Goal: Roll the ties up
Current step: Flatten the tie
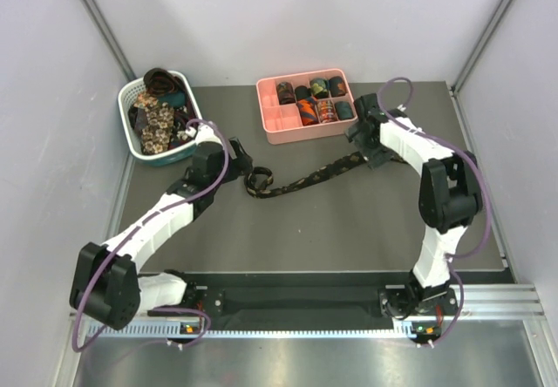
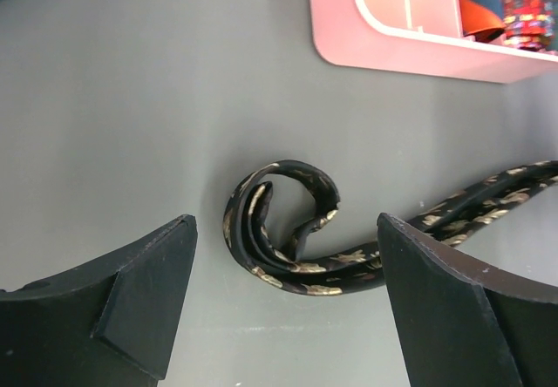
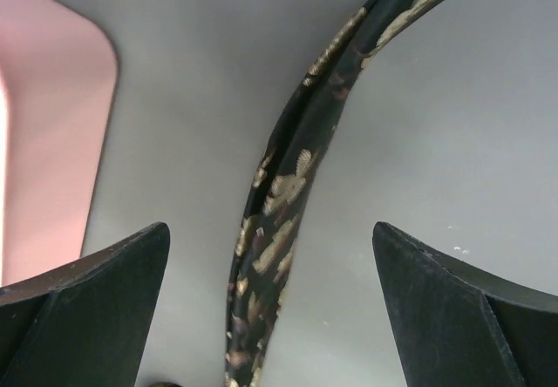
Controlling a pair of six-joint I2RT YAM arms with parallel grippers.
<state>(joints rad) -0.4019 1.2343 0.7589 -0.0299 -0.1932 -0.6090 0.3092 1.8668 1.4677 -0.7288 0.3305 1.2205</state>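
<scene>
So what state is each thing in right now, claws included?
Tie on the table: one end loosely curled, rest stretched out.
Left claw: open, raised just left of the curled end.
Right claw: open, astride the straight part.
Pink tray: partly filled with rolled ties.
Basket: holds loose ties.

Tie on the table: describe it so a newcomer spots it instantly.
On the grey table, look just on the near side of the pink divided tray. A dark tie with beige floral print lies there alone. Unlike the coiled ties in the tray or the heaped ties in the white basket, it is stretched out long, curled only at its left end.
</scene>
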